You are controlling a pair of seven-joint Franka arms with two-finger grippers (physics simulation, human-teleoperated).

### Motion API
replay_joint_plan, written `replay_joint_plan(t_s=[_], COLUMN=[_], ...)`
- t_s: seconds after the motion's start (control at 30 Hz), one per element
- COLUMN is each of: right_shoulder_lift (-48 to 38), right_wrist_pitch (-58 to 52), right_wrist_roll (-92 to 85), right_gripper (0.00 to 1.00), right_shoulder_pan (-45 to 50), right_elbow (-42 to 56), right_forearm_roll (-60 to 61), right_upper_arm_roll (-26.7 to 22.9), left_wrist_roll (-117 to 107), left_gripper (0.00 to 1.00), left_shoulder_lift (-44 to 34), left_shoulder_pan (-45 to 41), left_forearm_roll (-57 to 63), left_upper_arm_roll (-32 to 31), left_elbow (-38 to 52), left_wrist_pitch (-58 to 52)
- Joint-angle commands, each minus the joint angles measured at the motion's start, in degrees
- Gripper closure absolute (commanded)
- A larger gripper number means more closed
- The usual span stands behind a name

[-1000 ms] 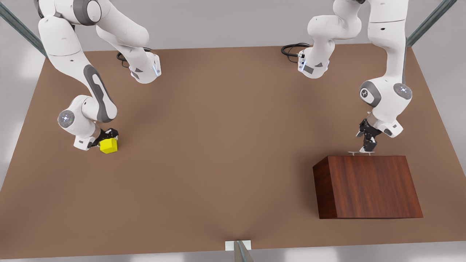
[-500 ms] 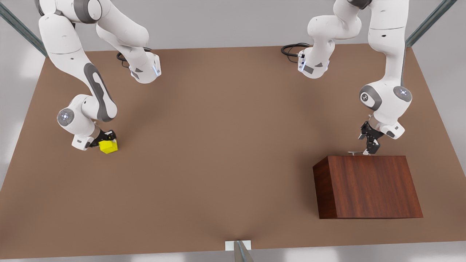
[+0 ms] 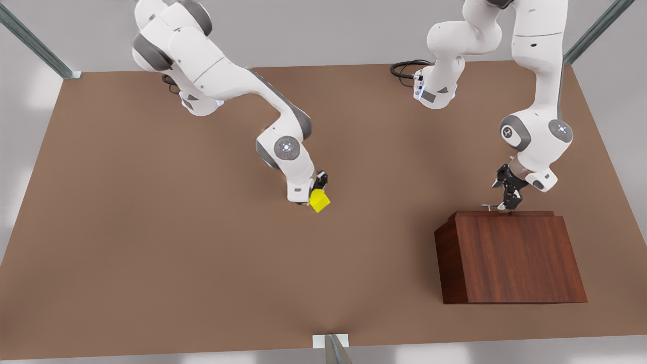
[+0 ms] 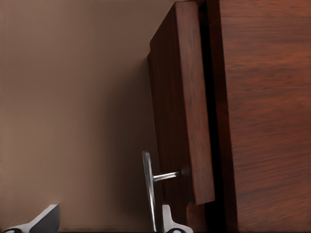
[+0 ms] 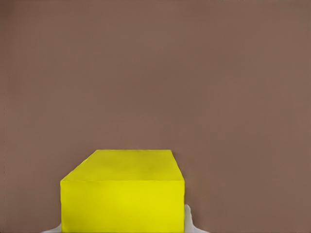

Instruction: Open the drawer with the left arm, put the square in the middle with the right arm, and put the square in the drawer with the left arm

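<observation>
The square (image 3: 320, 201) is a small yellow cube at the middle of the brown table (image 3: 151, 227), just above or on the surface. My right gripper (image 3: 316, 197) is shut on the square (image 5: 124, 194). The drawer (image 3: 501, 214) of the reddish-brown cabinet (image 3: 510, 258) stands out a little from the cabinet body. In the left wrist view a dark gap separates the drawer front (image 4: 181, 111) from the box. My left gripper (image 3: 507, 201) is open at the silver handle (image 3: 491, 206), its fingers (image 4: 170, 222) set wide apart on either side of the bar (image 4: 147, 189).
Both arm bases stand at the table's far edge, with black cables (image 3: 404, 68) beside them. A metal bracket (image 3: 331, 341) sits at the near edge. Open tabletop lies between the square and the cabinet.
My right arm has swung from the front view's left to the middle, carrying the square. My left gripper has drawn back at the handle and the drawer has slid out slightly.
</observation>
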Motion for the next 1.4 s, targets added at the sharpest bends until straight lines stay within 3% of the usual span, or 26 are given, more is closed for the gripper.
replay_joint_plan(t_s=[0.0,0.13,0.2,0.23,0.27,0.53,0.63,0.67,0.73,0.8,0.9,0.97,1.1,1.17,1.2,1.3,1.37], right_shoulder_lift=[1.63,10.95,10.95,11.13,10.87,4.28,-16.72,-21.47,-29.91,-33.43,-32.38,-31.76,-31.41,-31.41,-31.32,-30.88,-30.8], right_wrist_pitch=[-0.08,-0.25,-1.04,-1.13,-1.13,-3.24,-7.79,-18.78,-26.08,-37.17,-41.82,-38.75,-40.06,-43.49,-43.49,-43.41,-43.41], right_wrist_roll=[0.78,7.47,9.75,10.37,10.72,11.77,11.78,10.38,3.96,-3.77,-14.15,-18.37,-17.76,-17.93,-17.84,-17.76,-17.67], right_gripper=[0.4,0.4,0.39,0.33,0.02,0.0,0.0,0.0,0.0,0.0,0.0,0.0,0.0,0.0,0.0,0.0,0.0], right_shoulder_pan=[2.32,11.2,14.19,15.16,16.12,16.92,6.73,-1.0,-20.6,-32.3,-34.24,-34.85,-36.43,-36.7,-36.78,-36.7,-36.7], right_elbow=[1.4,10.02,9.41,9.32,8.62,5.02,-9.48,-9.4,-8.96,-6.94,-0.97,0.53,2.64,4.13,4.75,5.8,6.68], right_forearm_roll=[-0.14,-1.11,-1.46,-1.46,-1.46,-1.46,-1.54,-1.63,-0.49,-0.4,-1.11,-0.85,-0.31,-0.49,-0.31,-0.23,-0.23], right_upper_arm_roll=[-1.43,-6.27,-7.06,-7.85,-8.73,-9.08,-10.23,-10.14,-10.23,-9.79,-13.65,-15.5,-16.03,-16.12,-16.12,-16.12,-16.12], left_wrist_roll=[0.01,0.01,0.01,0.01,0.01,0.01,0.01,0.01,0.01,0.01,0.01,0.01,0.01,0.18,0.1,9.66,26.85], left_gripper=[0.0,0.0,0.0,0.0,0.0,0.0,0.0,0.0,0.0,0.0,0.0,0.0,0.0,0.0,0.0,0.0,0.0], left_shoulder_lift=[-0.13,-0.92,-1.53,-1.88,-3.11,-5.75,-7.42,-8.39,-9.62,-10.59,-12.17,-13.92,-16.82,-25.43,-29.82,-30.1,-19.49], left_shoulder_pan=[0.0,0.0,0.0,0.0,0.0,0.0,0.0,0.0,0.0,-0.08,-0.08,-0.52,-1.31,-2.46,-4.03,-6.67,-10.19], left_forearm_roll=[0.0,-0.08,-0.08,-0.17,-0.17,-0.08,-0.08,-0.08,-0.08,-0.08,-0.08,-0.08,0.01,1.06,7.71,12.22,12.49], left_upper_arm_roll=[0.0,0.0,0.0,0.0,0.0,1.67,2.1,2.19,2.54,3.34,3.42,4.04,5.09,6.32,9.47,10.72,7.83], left_elbow=[-0.06,-1.82,-2.78,-3.31,-4.1,-7.35,-8.59,-9.73,-11.13,-12.19,-13.51,-15.53,-17.72,-18.34,-17.99,-6.05,8.87], left_wrist_pitch=[-0.03,-0.11,-0.11,-0.03,-0.11,-0.73,-0.73,-0.73,-0.73,-0.73,-0.73,-0.73,-0.82,-9.16,-14.42,-24.36,-32.0])
